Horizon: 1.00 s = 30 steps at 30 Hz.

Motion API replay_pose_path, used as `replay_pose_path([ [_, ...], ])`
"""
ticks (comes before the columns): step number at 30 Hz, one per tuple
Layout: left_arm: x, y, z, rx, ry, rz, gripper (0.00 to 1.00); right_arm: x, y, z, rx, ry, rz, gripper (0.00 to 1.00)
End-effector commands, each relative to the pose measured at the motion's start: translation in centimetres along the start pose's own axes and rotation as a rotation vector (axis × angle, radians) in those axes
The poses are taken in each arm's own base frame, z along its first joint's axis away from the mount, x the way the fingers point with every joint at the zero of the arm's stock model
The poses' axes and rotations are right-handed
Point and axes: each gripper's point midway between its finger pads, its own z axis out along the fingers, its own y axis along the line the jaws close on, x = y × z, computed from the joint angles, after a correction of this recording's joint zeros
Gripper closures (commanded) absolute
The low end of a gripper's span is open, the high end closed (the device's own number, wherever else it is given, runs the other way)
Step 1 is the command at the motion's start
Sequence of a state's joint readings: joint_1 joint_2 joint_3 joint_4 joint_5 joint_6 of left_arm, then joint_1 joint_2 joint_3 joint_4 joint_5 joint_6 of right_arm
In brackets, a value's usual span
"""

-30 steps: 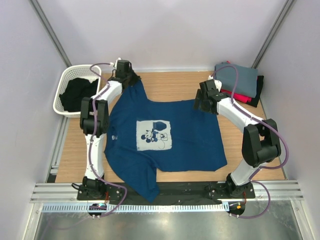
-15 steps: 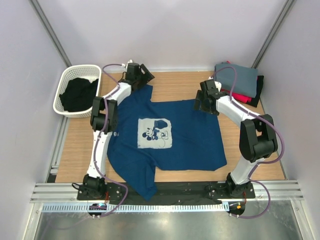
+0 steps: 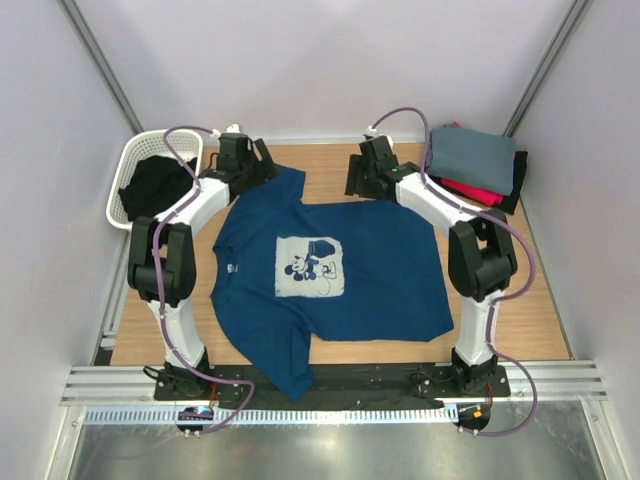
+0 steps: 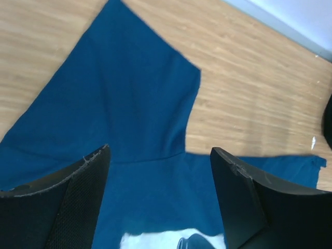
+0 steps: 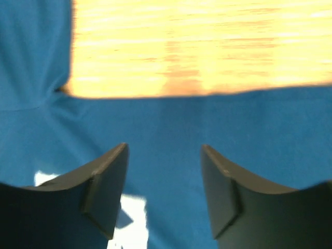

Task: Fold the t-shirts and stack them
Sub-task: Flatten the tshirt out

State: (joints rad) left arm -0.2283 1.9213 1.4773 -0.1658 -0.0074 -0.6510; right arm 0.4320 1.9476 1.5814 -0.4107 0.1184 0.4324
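Your left gripper (image 4: 160, 151) hangs w/ jaws wide apart and nothing btwn them, well above the far sleeve (image 4: 129, 88) of the navy tee (image 3: 370, 280). The sleeve runs away from the fingertips toward bare table (image 4: 249, 78), w/ the armpit notch just ahead and to the right. Your right gripper (image 5: 164, 149) is likewise spread and empty, over cloth just inside the tee's far side edge (image 5: 218, 106), w/ wood showing right beyond the tips. The tips of both grippers are clear of the fabric. In the top view the tee lies flat, print (image 3: 308, 266) up, long axis across the table: shoulders to your left, hem to your right, near sleeve (image 3: 290, 365) reaching the near edge. So both grippers hover over the same far long edge, left on the sleeve, right approx. mid-body, and the rest of the shirt lies toward you from both. Imo the next move hinges on that: pinch down and draw the far edge back toward the bases, keeping it parallel to the long axis. The folded stack (image 3: 472, 155) sits far right, nearer your right arm. The basket (image 3: 118, 190) w/ dark cloth sits far left.
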Motion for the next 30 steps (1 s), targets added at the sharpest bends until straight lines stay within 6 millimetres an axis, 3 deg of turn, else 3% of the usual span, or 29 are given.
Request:
replay_pose_path([
  [1, 2.2, 1.7, -0.3, -0.035, 0.058, 0.028, 0.22, -1.7, 0.1, 2.6, 0.004, -0.044, 0.014, 0.39],
  [3, 4.3, 2.1, 0.0, -0.020, 0.124, 0.034, 0.27, -1.0, -0.4, 4.1, 0.031, -0.028, 0.005, 0.47],
  [6, 6.4, 3.8, 0.2, -0.070, 0.182, 0.036, 0.33, -0.3, -1.2, 5.4, 0.071, -0.019, 0.001, 0.49],
  [16, 11.8, 8.8, -0.3, -0.232, 0.303, 0.029, 0.48, 2.3, -5.5, 8.0, 0.170, 0.044, 0.042, 0.65],
  [21, 12.4, 11.0, -1.4, -0.310, 0.296, 0.067, 0.49, 3.2, -8.2, 9.1, 0.212, 0.072, 0.072, 0.65],
  [26, 11.5, 11.4, -2.6, -0.317, 0.265, 0.064, 0.48, 4.0, -11.2, 9.0, 0.287, 0.084, 0.087, 0.65],
  [30, 11.1, 12.2, -2.4, -0.332, 0.253, 0.066, 0.49, 3.9, -13.1, 8.8, 0.332, 0.075, 0.151, 0.65],
])
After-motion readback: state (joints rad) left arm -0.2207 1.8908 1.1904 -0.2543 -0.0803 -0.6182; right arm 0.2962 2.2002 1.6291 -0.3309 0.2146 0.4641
